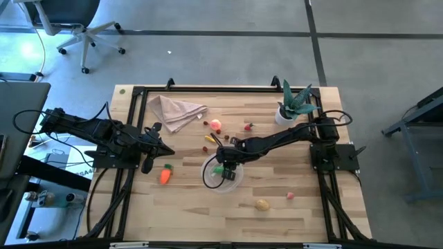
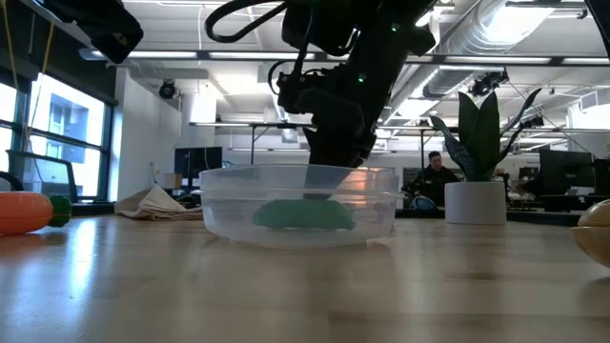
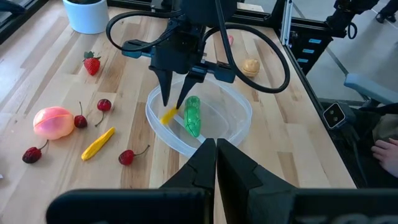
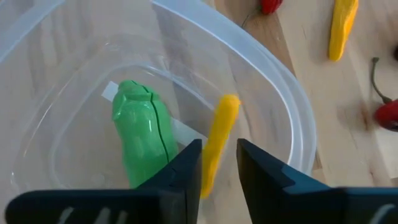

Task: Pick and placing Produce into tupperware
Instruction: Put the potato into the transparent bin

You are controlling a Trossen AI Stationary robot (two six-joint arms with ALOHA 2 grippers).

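The clear round tupperware sits mid-table. A green pepper lies on its floor. My right gripper hangs over the container, pointing down, letting go of a slim yellow piece. My left gripper waits shut near the table's left side. An orange carrot lies beside it. A tan potato lies near the near edge. My right gripper is opening, with one end of the yellow piece between its two fingers, coming from above. The piece's free end sticks out past the fingertips over the inside of the tupperware. Whether that end touches the container's wall cannot be told.
A second yellow piece, a pink peach, cherries and a strawberry lie beyond the container. The beige napkin and potted plant stand at the far edge.
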